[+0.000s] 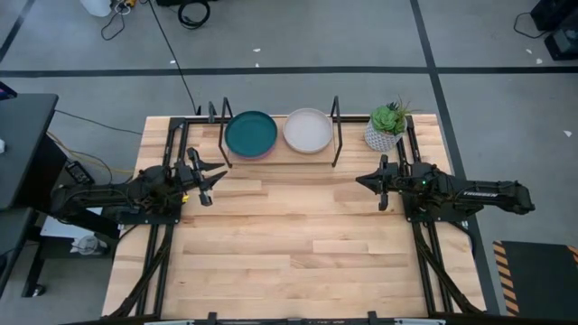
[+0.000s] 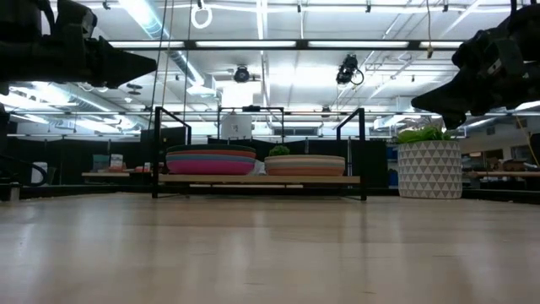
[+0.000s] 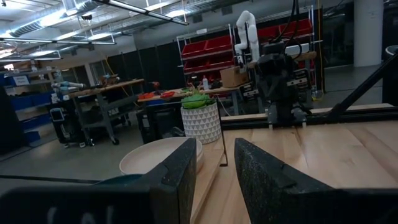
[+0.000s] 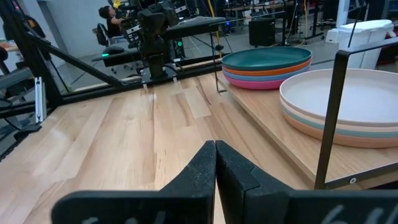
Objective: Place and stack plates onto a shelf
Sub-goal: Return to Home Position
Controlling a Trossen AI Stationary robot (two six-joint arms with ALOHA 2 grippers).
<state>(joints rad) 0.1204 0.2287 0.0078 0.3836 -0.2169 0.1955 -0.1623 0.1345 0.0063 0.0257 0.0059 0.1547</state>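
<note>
The shelf stands at the table's far edge with two stacks of plates resting on its plank. The left stack has a dark teal plate on top, with orange and magenta plates beneath. The right stack has a cream plate on top. My left gripper hovers over the table's left side, near the shelf's left end. It is open, with nothing between its fingers. My right gripper hovers at the right side, shut and empty.
A green plant in a white patterned pot stands at the far right corner, beside the shelf's right upright. The wooden tabletop stretches between the two arms and toward the near edge. Black frame rails run along both side edges.
</note>
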